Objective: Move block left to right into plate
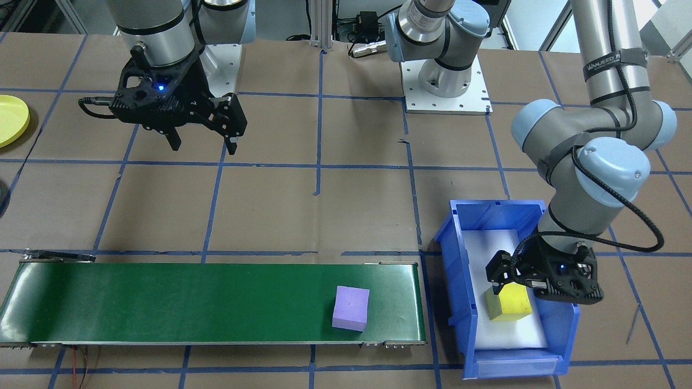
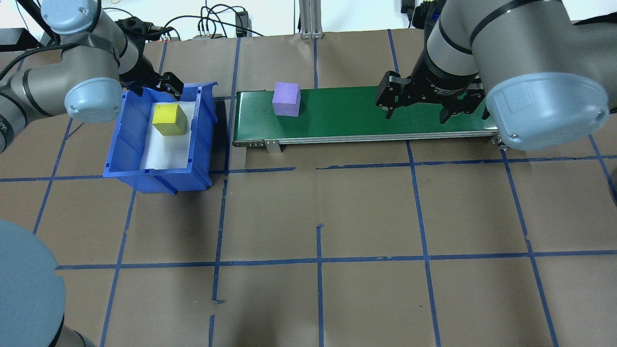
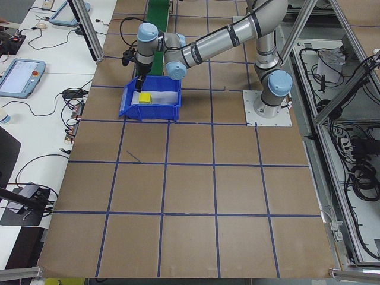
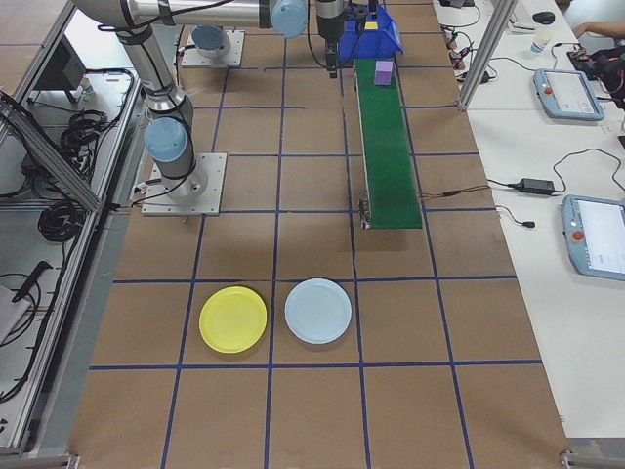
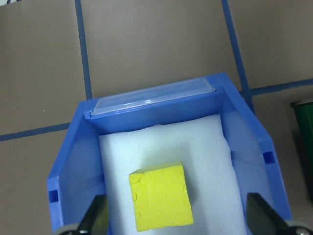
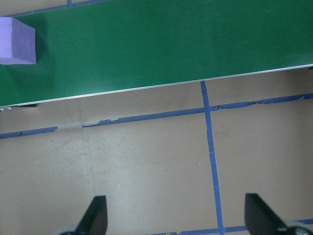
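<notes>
A yellow foam block [image 5: 160,197] sits on white padding inside a blue bin [image 2: 129,164] at left of the overhead view, with the left end effector [image 5: 178,218] hovering over it, fingers spread and not touching; the right end effector [image 1: 204,132] hangs released above the table [image 2: 318,217]; the yellow plate [image 4: 232,319], cut off at the front view's left edge, lies well apart from the green conveyor [image 2: 347,115] carrying a purple block [image 2: 286,99]

The yellow plate [image 1: 11,120] is cut off by the front-facing view's left edge; the yellow cube's [image 1: 511,304] upper edge is hidden behind the left gripper [image 1: 501,285].
</notes>
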